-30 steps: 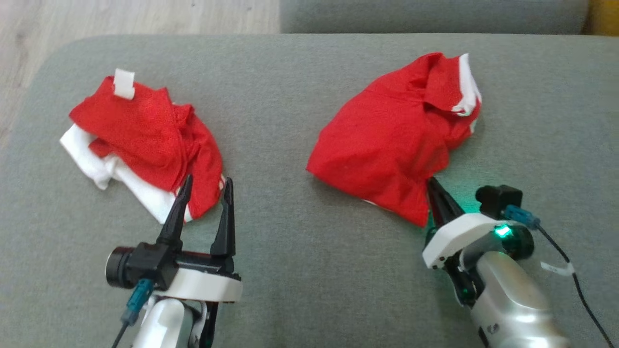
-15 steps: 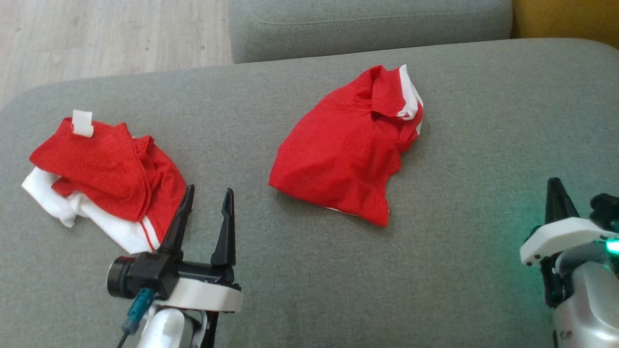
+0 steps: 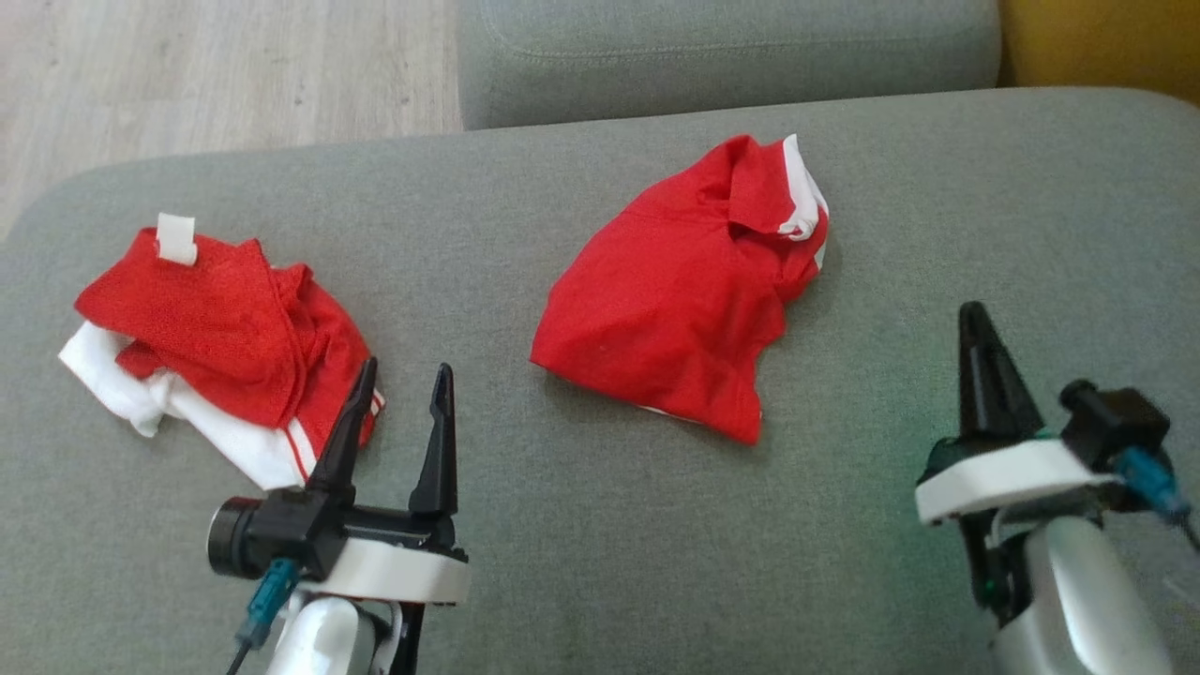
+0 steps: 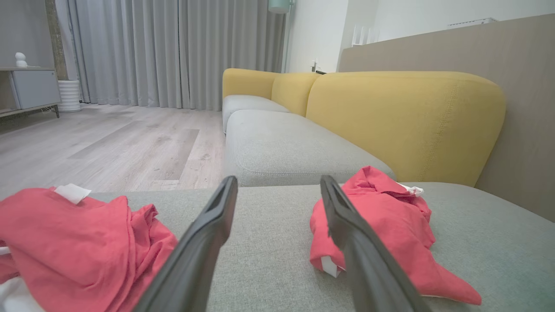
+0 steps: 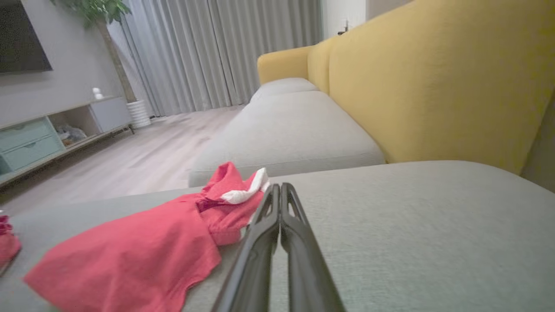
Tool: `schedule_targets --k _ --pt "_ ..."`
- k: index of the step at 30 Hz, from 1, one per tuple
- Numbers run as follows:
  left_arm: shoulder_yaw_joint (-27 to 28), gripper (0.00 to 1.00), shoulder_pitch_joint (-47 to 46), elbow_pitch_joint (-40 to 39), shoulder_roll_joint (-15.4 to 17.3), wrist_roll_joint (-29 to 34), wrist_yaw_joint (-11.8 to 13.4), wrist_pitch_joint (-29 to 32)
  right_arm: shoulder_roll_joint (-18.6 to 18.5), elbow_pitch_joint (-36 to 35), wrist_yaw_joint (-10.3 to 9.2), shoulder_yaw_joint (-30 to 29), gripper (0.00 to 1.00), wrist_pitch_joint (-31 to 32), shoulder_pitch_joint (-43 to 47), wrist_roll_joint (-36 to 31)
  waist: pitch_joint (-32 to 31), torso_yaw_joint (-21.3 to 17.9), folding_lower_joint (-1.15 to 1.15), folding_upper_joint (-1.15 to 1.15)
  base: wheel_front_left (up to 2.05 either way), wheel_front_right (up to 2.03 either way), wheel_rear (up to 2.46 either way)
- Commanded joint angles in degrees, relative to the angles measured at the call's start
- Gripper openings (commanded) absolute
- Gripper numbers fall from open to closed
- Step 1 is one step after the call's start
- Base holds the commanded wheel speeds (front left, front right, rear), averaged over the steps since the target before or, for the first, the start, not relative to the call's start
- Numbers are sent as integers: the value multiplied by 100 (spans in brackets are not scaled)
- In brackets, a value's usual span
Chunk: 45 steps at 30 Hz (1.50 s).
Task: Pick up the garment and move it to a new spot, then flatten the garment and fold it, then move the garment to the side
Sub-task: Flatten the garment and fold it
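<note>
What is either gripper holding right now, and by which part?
Nothing. The left gripper is open by the left garment; the right gripper is shut on nothing, apart from the right garment.

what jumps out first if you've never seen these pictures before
Two crumpled bright red garments lie on the grey sofa cushion: a red-and-white garment at the left, by the open left gripper, and a red garment near the middle. The right gripper, shut and empty, stands apart to its right, and a yellow sofa back rises behind.
</note>
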Motion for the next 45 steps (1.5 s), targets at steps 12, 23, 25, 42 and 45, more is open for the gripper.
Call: schedule_targets --k 12,23,25,42,45 --pt "214 100 239 -119 -6 -87 47 -53 -6 -871 -4 807 100 -218 906 63 -204 128 0 0 0 0 0" --pt "78 100 28 -157 -7 -86 60 -53 -5 -548 -4 1057 100 141 635 133 103 404 0 0 0 0 0" --pt "50 100 -7 -150 -7 -94 61 -53 -5 -367 -4 1187 100 360 505 227 187 478 0 0 0 0 0" --pt "-104 100 -250 -24 -7 -104 71 -53 -5 1350 -4 1811 40 1134 -657 896 581 898 0 0 0 0 0" --pt "-55 100 -242 -11 -7 -73 81 -53 -5 1443 -4 1826 0 923 -750 996 554 818 0 0 0 0 0"
